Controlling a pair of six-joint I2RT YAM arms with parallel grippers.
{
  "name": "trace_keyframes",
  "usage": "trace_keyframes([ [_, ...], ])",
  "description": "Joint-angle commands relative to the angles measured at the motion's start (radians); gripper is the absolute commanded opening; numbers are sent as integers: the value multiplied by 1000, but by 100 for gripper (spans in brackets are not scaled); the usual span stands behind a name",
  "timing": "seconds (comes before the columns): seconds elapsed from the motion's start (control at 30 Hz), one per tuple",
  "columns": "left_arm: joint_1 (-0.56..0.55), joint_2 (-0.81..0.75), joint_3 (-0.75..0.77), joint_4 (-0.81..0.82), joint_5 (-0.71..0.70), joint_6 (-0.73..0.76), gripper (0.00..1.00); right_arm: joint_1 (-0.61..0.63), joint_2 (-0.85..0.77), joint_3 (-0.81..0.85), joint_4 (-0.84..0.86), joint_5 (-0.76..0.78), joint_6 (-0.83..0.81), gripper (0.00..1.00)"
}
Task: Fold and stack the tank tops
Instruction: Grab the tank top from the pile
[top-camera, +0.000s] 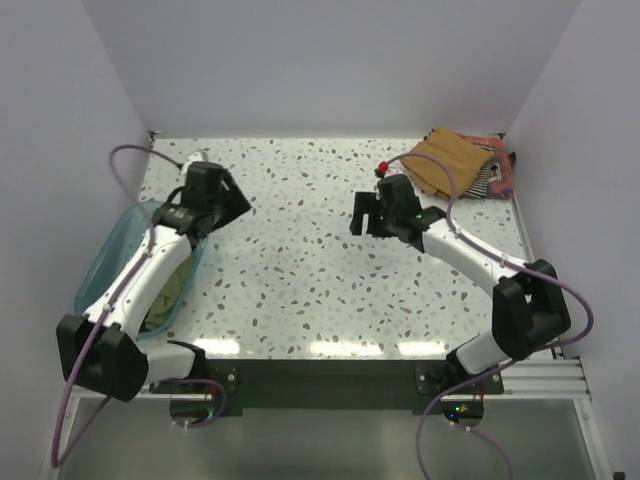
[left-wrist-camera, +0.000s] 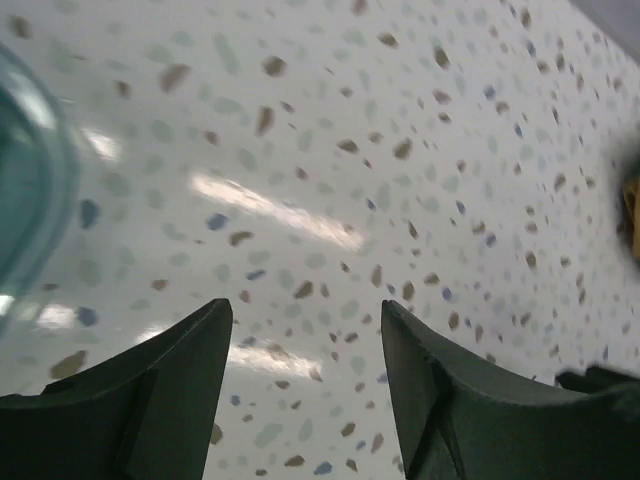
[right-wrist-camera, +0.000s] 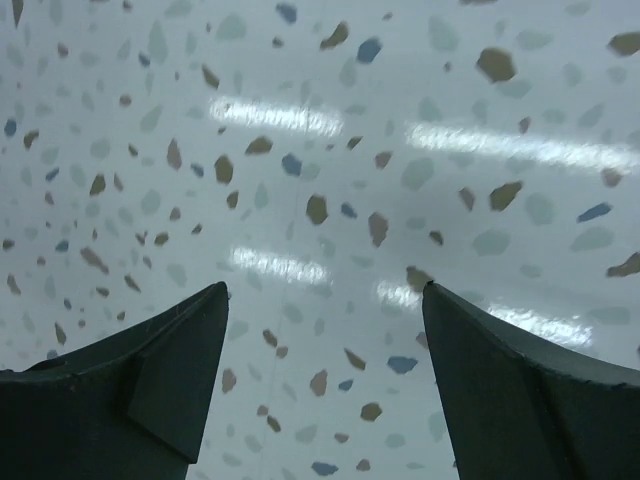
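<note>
A folded pile of tank tops lies at the table's back right corner, the tan-brown one (top-camera: 450, 160) on top, a black-and-white striped one (top-camera: 487, 180) under it and a reddish edge (top-camera: 507, 172) at the far side. An olive green tank top (top-camera: 172, 285) lies crumpled in the teal tub (top-camera: 110, 250). My left gripper (top-camera: 240, 205) hangs open over bare table beside the tub; in its wrist view the left gripper (left-wrist-camera: 305, 305) has nothing between its fingers. My right gripper (top-camera: 357, 213) is open over the table's middle. In the right wrist view, that gripper (right-wrist-camera: 325, 290) is empty.
The tub's rim (left-wrist-camera: 25, 190) shows at the left edge of the left wrist view. White walls close the table on three sides. The speckled tabletop (top-camera: 300, 250) lies between the two grippers.
</note>
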Motion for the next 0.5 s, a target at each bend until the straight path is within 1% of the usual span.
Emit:
trace_keyframes([
  [0.0,185,-106,-67,-192,-194,-41,69,74,-84,-96,66,-14,58,82],
  [0.03,280,-119,-89,-188,-195,-37,71,88,-91,-111,82,-24,60,82],
  [0.13,414,-119,-156,-159,-194,-21,73,128,-98,-142,95,-55,54,82],
  [0.17,434,-94,-184,-154,-209,-26,77,139,-102,-154,98,-63,48,82],
  [0.23,481,-53,-201,-134,-223,-41,77,144,-107,-168,109,-64,41,82],
  [0.27,494,-3,-219,-122,-235,-49,78,145,-108,-180,112,-86,38,82],
  [0.33,538,53,-233,-86,-203,-66,79,145,-113,-194,121,-93,32,82],
  [0.37,548,106,-235,-80,-194,-73,80,145,-114,-205,124,-96,28,82],
  [0.43,558,159,-233,-76,-231,-112,82,145,-111,-216,135,-100,21,82],
  [0.47,566,209,-229,-73,-241,-121,82,145,-107,-222,138,-109,18,82],
])
